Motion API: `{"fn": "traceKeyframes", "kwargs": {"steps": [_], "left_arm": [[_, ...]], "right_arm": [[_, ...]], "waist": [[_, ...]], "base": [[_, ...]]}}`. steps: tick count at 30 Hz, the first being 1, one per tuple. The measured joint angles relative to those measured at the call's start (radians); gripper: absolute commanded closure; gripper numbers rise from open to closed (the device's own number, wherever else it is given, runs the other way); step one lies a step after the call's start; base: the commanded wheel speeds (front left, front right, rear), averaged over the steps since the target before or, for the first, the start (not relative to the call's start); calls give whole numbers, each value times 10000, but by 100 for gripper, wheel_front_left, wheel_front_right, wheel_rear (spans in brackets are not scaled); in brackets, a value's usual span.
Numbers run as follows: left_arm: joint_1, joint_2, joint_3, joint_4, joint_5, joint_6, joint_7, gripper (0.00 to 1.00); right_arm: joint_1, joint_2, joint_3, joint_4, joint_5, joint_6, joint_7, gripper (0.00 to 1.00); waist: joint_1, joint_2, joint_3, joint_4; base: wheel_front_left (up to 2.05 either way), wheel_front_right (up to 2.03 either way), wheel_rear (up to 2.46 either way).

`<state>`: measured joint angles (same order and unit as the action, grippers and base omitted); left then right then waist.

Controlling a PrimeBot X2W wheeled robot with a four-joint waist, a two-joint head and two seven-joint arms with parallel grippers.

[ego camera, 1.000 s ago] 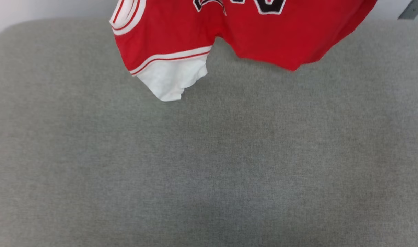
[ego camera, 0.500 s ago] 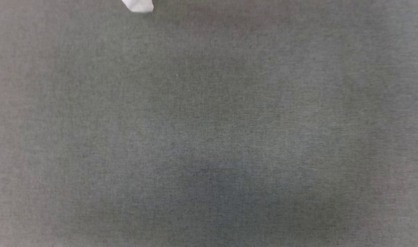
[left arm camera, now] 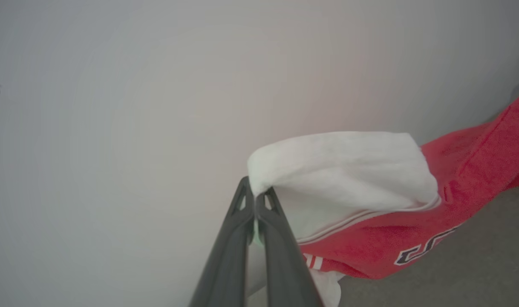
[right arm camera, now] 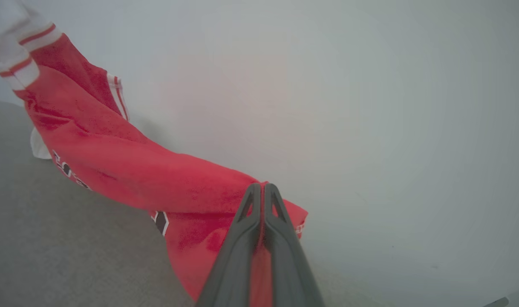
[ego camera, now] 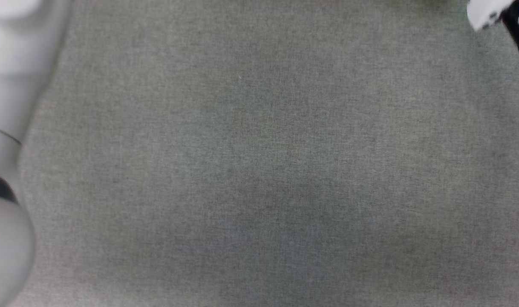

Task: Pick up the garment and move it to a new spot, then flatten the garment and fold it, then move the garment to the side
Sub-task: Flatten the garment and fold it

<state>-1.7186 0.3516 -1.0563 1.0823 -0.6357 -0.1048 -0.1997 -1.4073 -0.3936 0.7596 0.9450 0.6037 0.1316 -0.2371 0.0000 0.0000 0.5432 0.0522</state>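
While the left gripper (left arm camera: pixel 255 199) pinches the red sports jersey (left arm camera: pixel 370 249) by its white sleeve, the right gripper (right arm camera: pixel 263 189) clamps red cloth. Both closed tight — on fabric.

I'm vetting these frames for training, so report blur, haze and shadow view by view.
Head view: pale forearm smeared by blur, faint dark shadow on the grey fabric surface. Left wrist view: left gripper crisp, lettering on the jersey soft. Right wrist view: milky haze with a pink cast over the wall; right gripper sharp.
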Motion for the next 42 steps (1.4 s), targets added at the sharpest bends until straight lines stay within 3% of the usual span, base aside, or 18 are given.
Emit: {"fn": "traceKeyframes", "kwargs": {"steps": [4, 7, 14, 18, 23, 28, 32, 42], "left_arm": [[1157, 109, -403, -238, -476, -199, 943, 100], [2074, 474, -959, -1206, -1028, -234, 1927, 100], [4561, 2543, -1630, -4100, -2406, -157, 4251, 100], [6281, 3741, -1753, -6458, -3039, 886, 5193, 100], [8353, 5513, -1858, -9741, -3847, 2801, 6059, 100], [10007, 6658, -1969, -12293, -4485, 4414, 6316, 100], [10839, 7055, -2008, -13290, -4792, 5102, 6192, 100], [12448, 7319, -2050, -14287, -5858, 6126, 6148, 100]], "right_arm": [[778, -522, 848, -671, 903, -2, 303, 100], [1403, -1066, 1363, -1319, 1710, 0, 744, 100], [3409, -2537, 2226, -3145, 3413, 0, 1695, 100], [4660, -3377, 2522, -4079, 4167, 0, 2178, 100], [6097, -4263, 2752, -5342, 5093, 2, 2660, 100], [7385, -5074, 2907, -6395, 6048, 2, 3396, 100], [8129, -5647, 2991, -7237, 6556, 2, 3885, 100], [9678, -6560, 3070, -8713, 7499, 10, 4623, 100]], "waist": [[0, 0, -296, 4], [0, 0, -634, -25], [0, 0, -1529, -62], [0, 0, -2021, -79], [0, 0, -2493, -80], [0, 0, -2717, -57], [0, 0, -2754, -15], [0, 0, -2690, -57]], "base": [[0, 0, 0], [0, 0, 0], [0, 0, 0], [0, 0, 0], [0, 0, 0], [0, 0, 0], [0, 0, 0], [0, 0, 0]]}}
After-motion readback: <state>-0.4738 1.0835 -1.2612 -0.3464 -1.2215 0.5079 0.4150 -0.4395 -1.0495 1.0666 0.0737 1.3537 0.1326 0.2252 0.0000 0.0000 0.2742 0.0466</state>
